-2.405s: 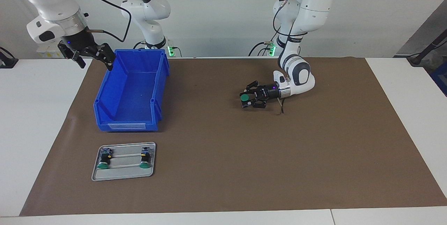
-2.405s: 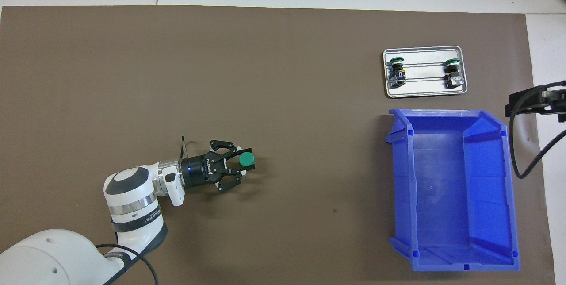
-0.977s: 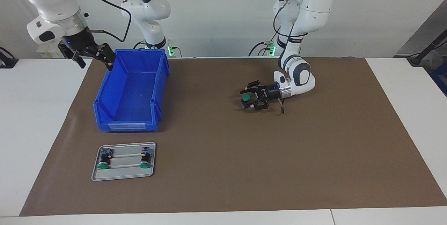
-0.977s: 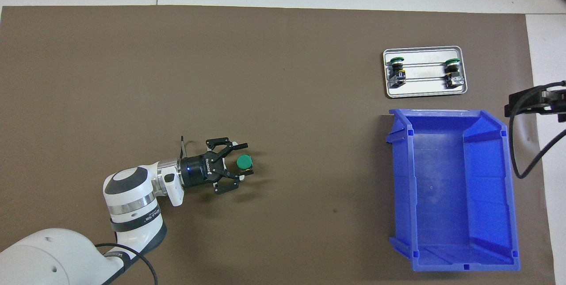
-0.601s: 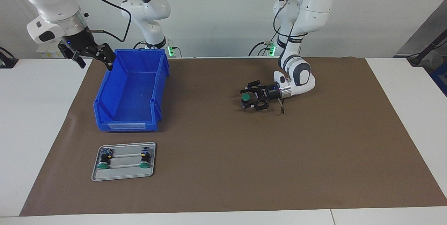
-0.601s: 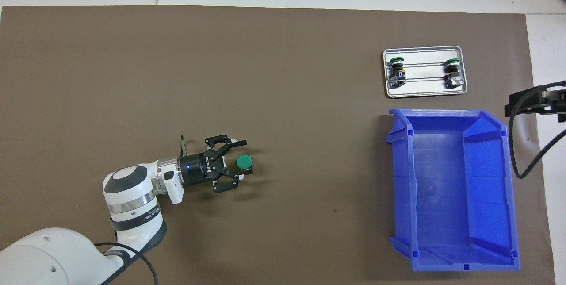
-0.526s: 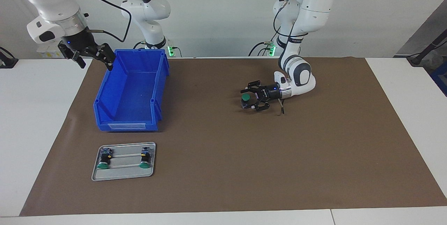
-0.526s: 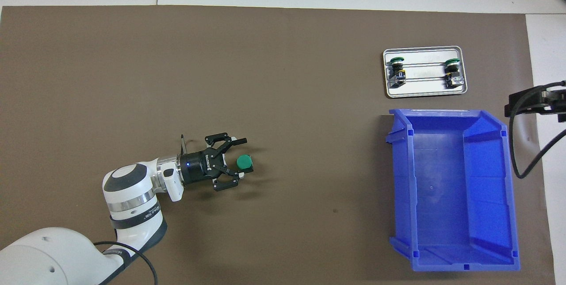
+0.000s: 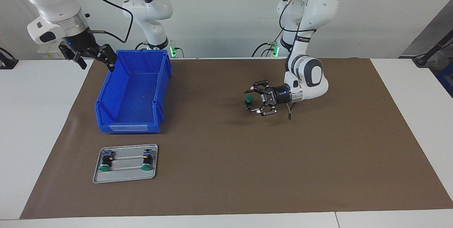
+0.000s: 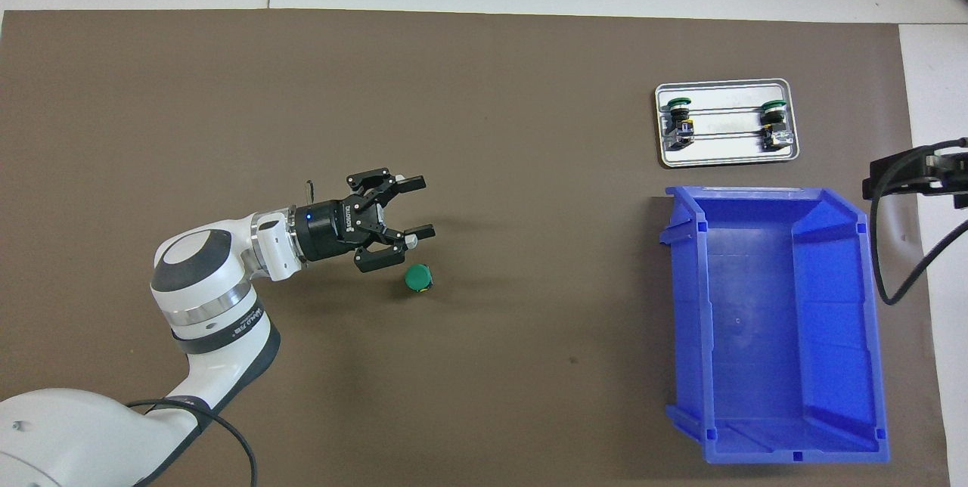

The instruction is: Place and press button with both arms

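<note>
The left gripper (image 9: 257, 101) (image 10: 412, 206) reached out level and low over the mat, its fingers spread wide and holding nothing. The button (image 9: 248, 101) (image 10: 417, 277) stood upright just beside its fingertips. The right gripper (image 9: 92, 57) waited, fingers apart, over the bin's (image 9: 136, 90) corner.

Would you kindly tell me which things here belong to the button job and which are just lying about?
In the job:
- button, standing on the mat, green cap up
- left tool, open, over the mat beside it
- right tool, waiting by the blue bin's corner

Lying about:
- blue bin
- metal tray holding two more buttons
</note>
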Available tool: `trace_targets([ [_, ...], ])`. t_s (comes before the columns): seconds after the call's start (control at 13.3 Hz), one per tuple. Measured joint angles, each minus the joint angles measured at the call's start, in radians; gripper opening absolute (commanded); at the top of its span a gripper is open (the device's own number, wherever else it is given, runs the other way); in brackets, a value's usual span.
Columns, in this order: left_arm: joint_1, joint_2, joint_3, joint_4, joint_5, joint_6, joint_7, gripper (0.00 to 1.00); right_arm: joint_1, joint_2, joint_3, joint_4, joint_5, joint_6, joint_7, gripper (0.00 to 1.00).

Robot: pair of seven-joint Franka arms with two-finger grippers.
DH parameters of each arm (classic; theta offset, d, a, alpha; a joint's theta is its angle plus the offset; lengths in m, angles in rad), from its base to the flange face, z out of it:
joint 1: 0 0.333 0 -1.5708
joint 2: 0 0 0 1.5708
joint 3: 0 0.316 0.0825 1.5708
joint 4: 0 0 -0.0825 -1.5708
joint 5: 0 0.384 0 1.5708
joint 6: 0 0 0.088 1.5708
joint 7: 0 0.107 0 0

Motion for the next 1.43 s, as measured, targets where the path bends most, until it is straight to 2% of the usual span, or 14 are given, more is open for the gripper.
trace_targets([
  [0.08,0.006,-0.004,0.002,0.039,0.036,0.0,-0.08,0.84,0.0,0.0,0.0,0.0,0.0,0.0,0.0,1.0],
  [0.45,0.074,-0.02,0.005,0.282,0.38,0.0,-0.55,0.84,0.0,0.0,0.0,0.0,0.007,0.002,0.009,1.0],
  [0.83,0.081,-0.112,0.005,0.45,0.832,-0.001,-1.022,0.84,-0.001,0.0,0.0,0.0,0.024,0.002,0.029,1.0],
  [1.13,0.081,-0.198,0.005,0.503,1.27,-0.001,-1.33,0.87,0.0,0.0,0.0,0.0,0.024,0.002,0.029,1.0],
  [1.28,0.082,-0.244,0.006,0.504,1.412,-0.004,-1.454,1.0,0.0,0.0,0.0,0.0,0.024,0.002,0.029,1.0],
  [1.43,0.083,-0.273,0.005,0.504,1.566,-0.02,-1.614,1.0,0.0,0.0,0.0,0.0,0.024,0.002,0.029,1.0],
])
